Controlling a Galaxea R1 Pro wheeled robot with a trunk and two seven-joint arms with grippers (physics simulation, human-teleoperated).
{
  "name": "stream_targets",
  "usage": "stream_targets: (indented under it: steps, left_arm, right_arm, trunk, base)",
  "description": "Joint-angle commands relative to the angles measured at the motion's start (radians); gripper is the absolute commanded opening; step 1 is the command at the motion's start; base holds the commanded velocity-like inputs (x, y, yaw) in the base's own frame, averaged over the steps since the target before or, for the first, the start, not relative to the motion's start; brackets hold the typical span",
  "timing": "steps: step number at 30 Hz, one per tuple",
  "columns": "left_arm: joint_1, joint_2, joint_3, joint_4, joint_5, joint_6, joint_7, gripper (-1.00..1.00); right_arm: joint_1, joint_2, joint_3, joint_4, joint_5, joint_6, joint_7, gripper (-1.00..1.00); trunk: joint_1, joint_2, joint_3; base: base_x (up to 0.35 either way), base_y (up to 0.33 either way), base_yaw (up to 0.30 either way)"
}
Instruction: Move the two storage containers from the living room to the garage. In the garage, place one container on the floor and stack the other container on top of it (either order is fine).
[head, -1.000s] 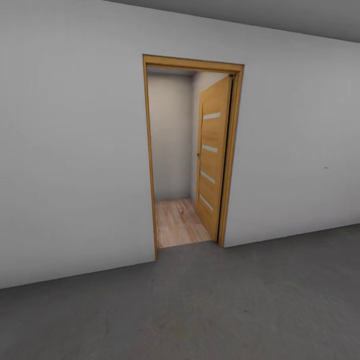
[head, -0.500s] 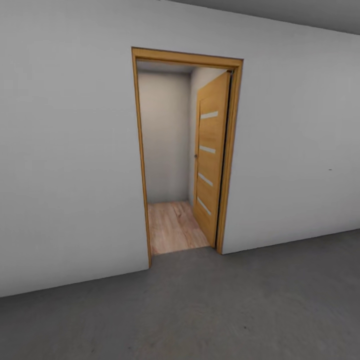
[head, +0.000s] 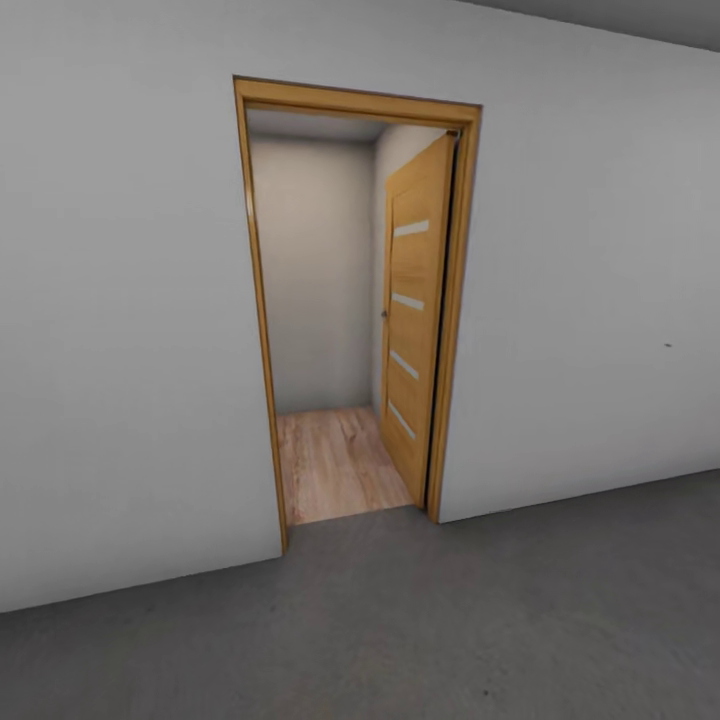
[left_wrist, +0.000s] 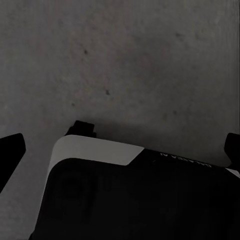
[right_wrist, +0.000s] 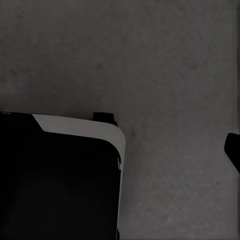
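Head view: white-grey wall (head: 120, 330) w/ wood-framed doorway (head: 250, 300); light wooden door (head: 415, 320) w/ four frosted strips stands open inward, light plank flooring (head: 335, 460) beyond. Dark grey speckled floor (head: 420, 620) in front.

Left wrist view: left claw (left_wrist: 120, 150) spread wide over the floor, black-and-white robot base (left_wrist: 125, 195) below; small print there unreadable.

Right wrist view: one dark fingertip (right_wrist: 233, 150) at the edge; right claw state can't tell.

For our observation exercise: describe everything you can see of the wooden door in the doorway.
The door is light, honey-coloured wood with four pale frosted strips stepping down its face. It stands swung open into the room beyond, against that room's right wall, hinged at the right side of the matching wooden frame. A small handle shows on its far edge. Its foot meets the light plank floor.
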Motion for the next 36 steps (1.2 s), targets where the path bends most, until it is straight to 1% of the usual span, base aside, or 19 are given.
stream_targets:
  steps: [1,7,12,16,19,22,33,36]
  left_arm:
    - [-0.001,0.000,-0.008,0.000,0.009,0.001,0.004,1.00]
    - [-0.001,0.000,-0.009,0.000,0.009,0.011,0.004,1.00]
    - [-0.001,0.001,-0.010,0.001,0.008,0.020,0.004,1.00]
    - [-0.001,0.014,-0.010,0.002,0.009,0.019,0.009,1.00]
    - [-0.001,0.032,-0.010,0.002,0.012,0.019,0.016,1.00]
    - [-0.001,0.039,-0.010,0.003,0.012,0.022,0.018,1.00]
    - [-0.001,0.041,-0.010,0.003,0.012,0.028,0.019,1.00]
    - [-0.001,0.041,-0.010,0.003,0.012,0.026,0.019,1.00]
  right_arm:
    - [-0.001,0.002,0.008,0.003,-0.003,-0.003,-0.003,1.00]
    - [-0.001,0.006,0.007,0.003,-0.004,0.001,-0.003,1.00]
    - [-0.001,0.004,0.007,0.003,-0.004,0.002,-0.003,1.00]
    - [-0.001,0.004,0.007,0.003,-0.004,0.002,-0.003,1.00]
    - [-0.001,0.003,0.007,0.003,-0.004,0.002,-0.003,1.00]
    - [-0.001,0.003,0.007,0.003,-0.004,0.002,-0.003,1.00]
    - [-0.001,0.003,0.007,0.003,-0.008,0.000,-0.003,1.00]
    - [-0.001,0.002,0.006,0.003,-0.011,-0.004,-0.004,1.00]
  trunk:
    - [0.001,-0.001,-0.001]
    - [0.001,-0.001,-0.001]
    - [0.001,-0.001,-0.001]
    - [0.001,-0.001,-0.001]
    - [0.001,-0.001,-0.001]
    - [0.001,-0.001,-0.001]
    - [0.001,-0.001,-0.001]
    - [0.001,-0.001,-0.001]
  base:
    - [0.307,-0.156,0.000]
    - [0.307,-0.153,0.000]
    - [0.307,-0.147,0.000]
    - [0.307,-0.137,0.000]
    - [0.307,-0.133,0.000]
    - [0.307,-0.132,0.000]
    - [0.307,-0.131,0.003]
    - [0.307,-0.131,0.192]
